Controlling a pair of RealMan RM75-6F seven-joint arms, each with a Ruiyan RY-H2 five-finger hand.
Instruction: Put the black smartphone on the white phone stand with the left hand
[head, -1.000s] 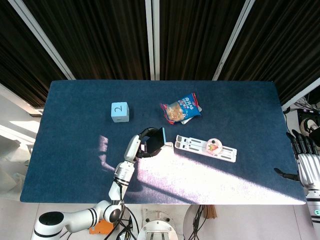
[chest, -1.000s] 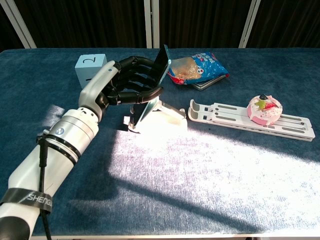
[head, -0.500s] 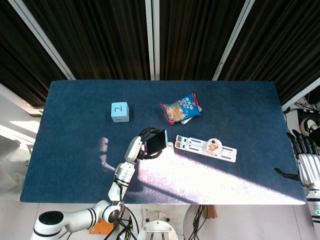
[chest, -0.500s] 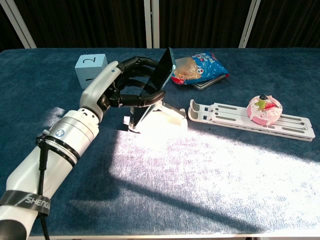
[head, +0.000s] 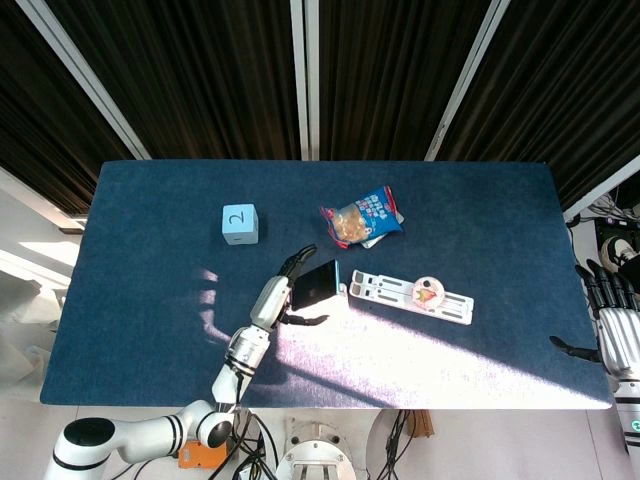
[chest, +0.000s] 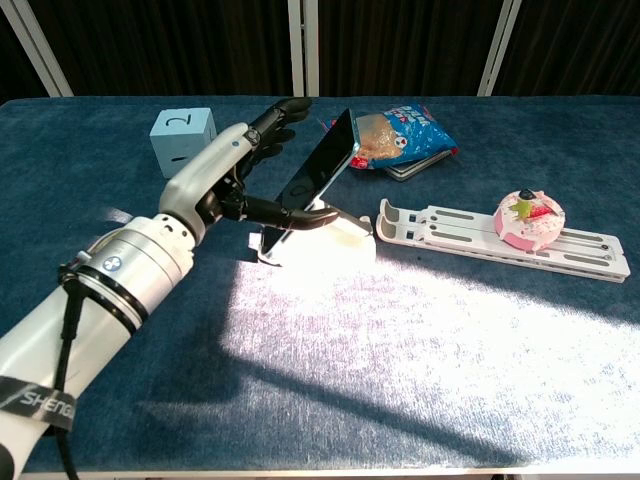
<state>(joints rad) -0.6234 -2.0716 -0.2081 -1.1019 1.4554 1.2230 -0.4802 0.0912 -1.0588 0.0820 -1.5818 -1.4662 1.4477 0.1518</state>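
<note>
The black smartphone leans tilted back on the white phone stand, screen facing up and toward me; from above, the smartphone covers most of the stand. My left hand is just left of it with fingers spread wide and away from the phone. Its thumb reaches along the phone's lower edge; contact cannot be told. In the head view the left hand holds nothing. My right hand hangs off the table's right edge, fingers apart and empty.
A light blue cube marked 2 stands behind the left hand. A snack bag lies behind the stand. A long white rack with a pink toy cake lies right of the stand.
My left hand has let go of the phone and spread its fingers. The phone has tipped back from near upright and now rests on the stand.
</note>
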